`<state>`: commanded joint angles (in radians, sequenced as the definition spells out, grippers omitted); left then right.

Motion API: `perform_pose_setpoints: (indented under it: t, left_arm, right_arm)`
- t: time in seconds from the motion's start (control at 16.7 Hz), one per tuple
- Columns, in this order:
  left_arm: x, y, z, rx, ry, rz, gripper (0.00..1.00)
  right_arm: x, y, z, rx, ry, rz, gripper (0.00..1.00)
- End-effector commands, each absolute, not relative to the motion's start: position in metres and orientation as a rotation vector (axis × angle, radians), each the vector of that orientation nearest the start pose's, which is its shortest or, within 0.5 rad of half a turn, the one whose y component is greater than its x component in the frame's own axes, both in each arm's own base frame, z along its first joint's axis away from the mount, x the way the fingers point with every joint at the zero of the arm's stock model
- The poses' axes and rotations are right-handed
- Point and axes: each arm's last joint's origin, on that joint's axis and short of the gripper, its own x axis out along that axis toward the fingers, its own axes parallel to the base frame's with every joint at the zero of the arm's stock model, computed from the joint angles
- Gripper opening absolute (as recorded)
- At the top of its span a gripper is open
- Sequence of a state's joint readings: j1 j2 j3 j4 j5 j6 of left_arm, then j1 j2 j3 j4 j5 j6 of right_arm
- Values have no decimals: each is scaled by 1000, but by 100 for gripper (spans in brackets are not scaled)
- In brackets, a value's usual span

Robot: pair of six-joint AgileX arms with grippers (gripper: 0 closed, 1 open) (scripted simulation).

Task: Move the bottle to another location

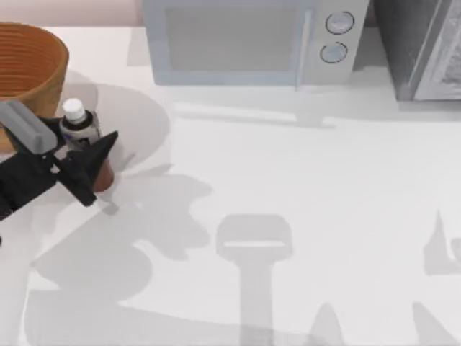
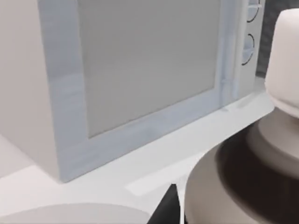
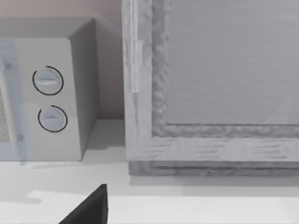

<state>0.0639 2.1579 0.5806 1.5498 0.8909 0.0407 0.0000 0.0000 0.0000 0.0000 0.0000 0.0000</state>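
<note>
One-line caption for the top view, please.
Left gripper closed around the bottle beside the wooden bowl, microwave at the table's back edge.

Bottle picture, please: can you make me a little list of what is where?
bottle: upright, white cap on top, beside the wooden bowl, at the table's left
left pincer: closed around the bottle's lower body
right pincer: a dark tip in the right wrist view, well short of the microwave
microwave: at the back, door shut
</note>
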Motion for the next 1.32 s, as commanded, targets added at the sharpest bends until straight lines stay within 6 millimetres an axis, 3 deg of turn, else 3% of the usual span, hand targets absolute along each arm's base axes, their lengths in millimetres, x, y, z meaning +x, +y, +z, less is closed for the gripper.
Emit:
perform_pose_setpoints:
  t: [0.18,0.42,1.2,1.32]
  left_arm:
    - [330,-15,57,15,1,-800,0]
    - [331,-17,55,16,-1,-799,0]
    - [331,-17,55,16,-1,-799,98]
    - [331,-17,55,16,-1,-799,100]
  right_arm:
    - [106,-1,160,0,0,0,100]
    - [106,-1,160,0,0,0,100]
    - [106,-1,160,0,0,0,100]
    - [106,-1,160,0,0,0,100]
